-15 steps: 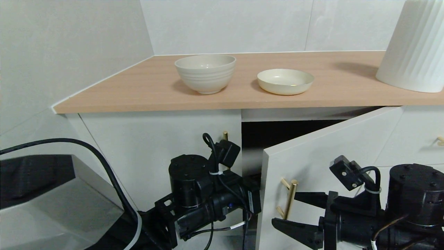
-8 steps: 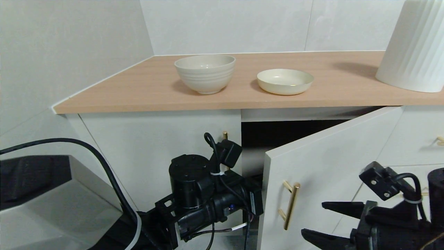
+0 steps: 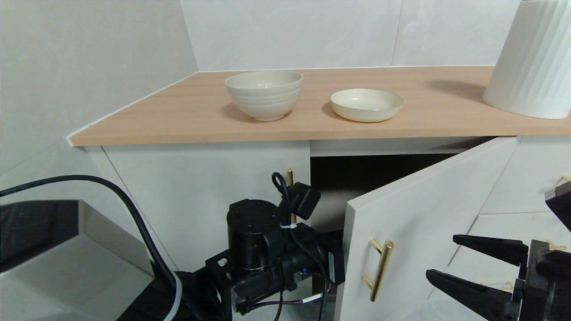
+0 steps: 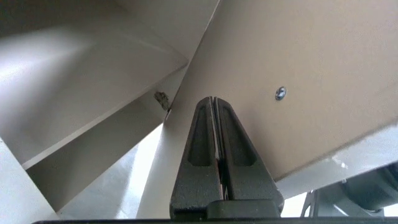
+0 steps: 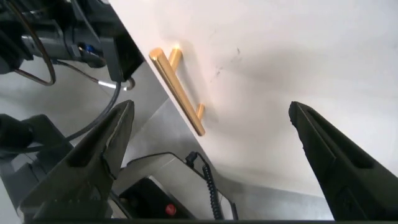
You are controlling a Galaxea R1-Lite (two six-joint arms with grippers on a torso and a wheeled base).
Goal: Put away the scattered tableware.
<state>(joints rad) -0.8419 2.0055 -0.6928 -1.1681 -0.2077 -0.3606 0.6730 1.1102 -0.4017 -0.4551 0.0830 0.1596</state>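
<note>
Wooden worktop [image 3: 178, 120] over white cabinets, that's what we're looking at. Cabinet door [image 3: 428, 200] under it hangs ajar, dark gap behind. Tall ribbed white vessel [image 3: 533, 58] at worktop's right edge. Deep cream bowl [image 3: 264, 94] left of centre near front edge, shallow dish [image 3: 366, 104] beside it on right, not touching, both upright. Right gripper [image 3: 441, 256] low in front of door, fingers spread wide, nothing held, near gold handle [image 3: 378, 270]. Left gripper [image 4: 213, 99] fingers pressed together, nothing between, tip by door's inner side. We can't tell if touching.
</note>
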